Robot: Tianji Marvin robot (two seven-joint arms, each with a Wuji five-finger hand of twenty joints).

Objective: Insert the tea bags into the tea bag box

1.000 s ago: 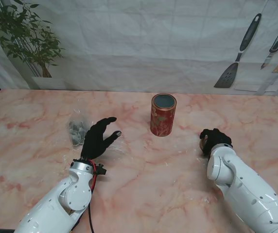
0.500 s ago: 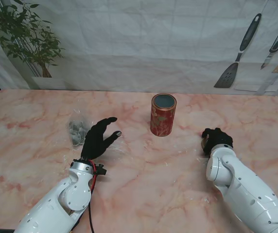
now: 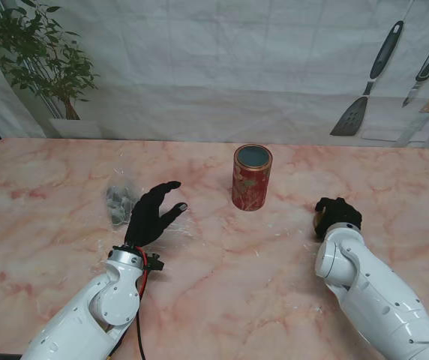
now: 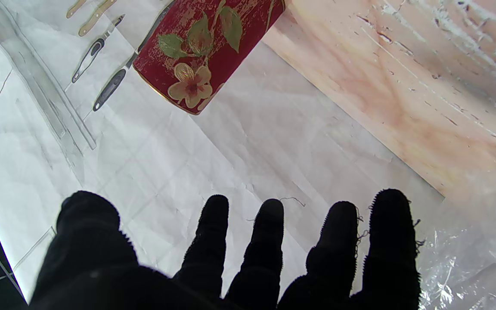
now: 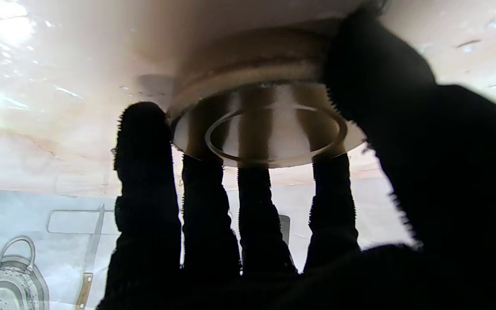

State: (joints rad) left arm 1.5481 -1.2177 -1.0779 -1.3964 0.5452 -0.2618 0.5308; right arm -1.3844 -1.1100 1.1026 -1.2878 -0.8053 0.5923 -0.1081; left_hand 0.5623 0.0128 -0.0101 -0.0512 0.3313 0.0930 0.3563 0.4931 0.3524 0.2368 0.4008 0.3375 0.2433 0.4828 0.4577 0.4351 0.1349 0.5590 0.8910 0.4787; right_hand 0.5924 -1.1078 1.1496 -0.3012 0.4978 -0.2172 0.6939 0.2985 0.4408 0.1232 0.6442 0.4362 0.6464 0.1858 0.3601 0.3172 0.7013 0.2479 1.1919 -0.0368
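Two hands are at work on the marble table [image 3: 222, 262], each doing a separate job. One red floral tea bag box [image 3: 252, 178] stands upright near the middle, its mouth uncovered and facing up, so it is ready to receive bags. The right hand [image 3: 336, 216], well to the right of the box, is curled over one round metal lid [image 5: 269, 133]; the right wrist view shows four fingers [image 5: 144, 142] wrapped along the lid's rim and the thumb on the opposite edge, the lid pressed flat against the table. I judge it is parking the lid out of the way, clear of the box's opening. The left hand [image 3: 153, 214] holds nothing: its fingers are spread and loosely extended, palm turned toward the box, just beside one crinkled clear plastic bag [image 3: 121, 202] that lies on the table to its left. Dark shapes inside that bag are probably the tea bags, but they are too small and blurred to count. The left wrist view shows the plastic at the edge of the fingertips [image 4: 388, 215], not gripped. Being open and next to the bag, this hand looks poised to reach in for the first tea bag; none is in the box as far as I can tell.
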